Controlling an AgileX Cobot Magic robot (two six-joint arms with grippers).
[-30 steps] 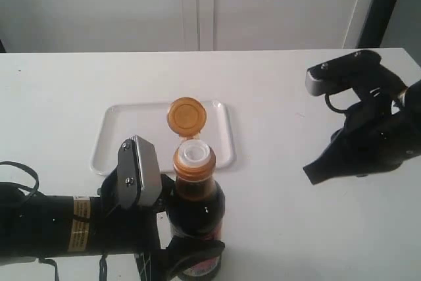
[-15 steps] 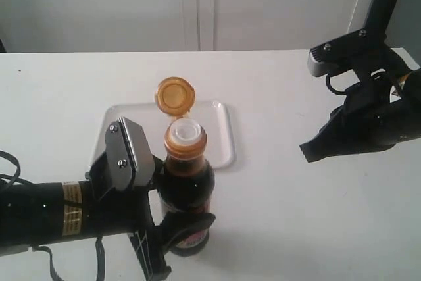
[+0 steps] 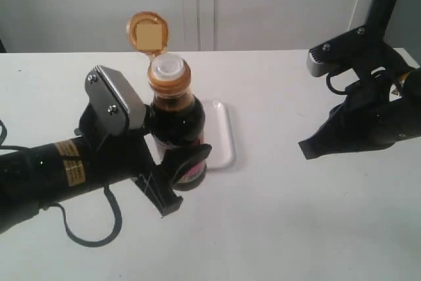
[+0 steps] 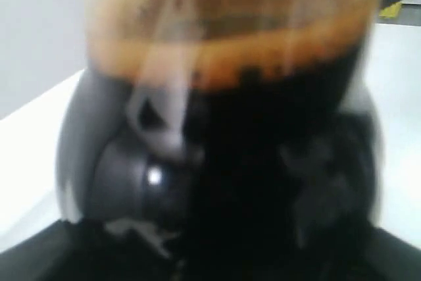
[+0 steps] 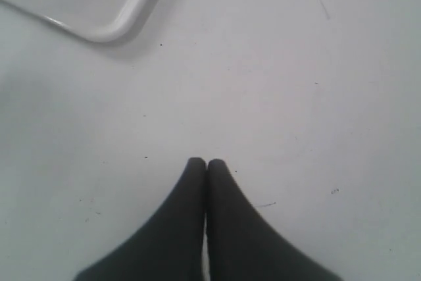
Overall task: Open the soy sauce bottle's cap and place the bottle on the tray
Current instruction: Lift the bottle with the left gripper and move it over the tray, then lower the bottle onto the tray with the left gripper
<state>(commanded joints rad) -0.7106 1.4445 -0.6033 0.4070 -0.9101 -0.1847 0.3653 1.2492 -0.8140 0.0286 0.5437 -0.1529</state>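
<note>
The soy sauce bottle (image 3: 176, 120) is dark, upright and held in front of the tray (image 3: 224, 133), hiding most of it. Its orange cap (image 3: 148, 31) is flipped back on its hinge, baring the white spout (image 3: 168, 65). My left gripper (image 3: 181, 164) is shut on the bottle's lower body at the label. In the left wrist view the blurred bottle (image 4: 263, 162) fills the frame between the grey fingers (image 4: 82, 162). I cannot tell whether the bottle's base touches the tray. My right gripper (image 3: 309, 150) (image 5: 206, 162) is shut and empty over bare table, to the right of the tray's corner (image 5: 112, 31).
The white table (image 3: 276, 228) runs to a pale wall at the back. A dark post (image 3: 378, 4) stands at the far right behind the right arm. A black cable loops under the left arm (image 3: 92, 235) near the front edge.
My left gripper has carried the bottle from the table's front edge up and back to the tray, now covering most of it. The right arm rose slightly, then stayed still.
</note>
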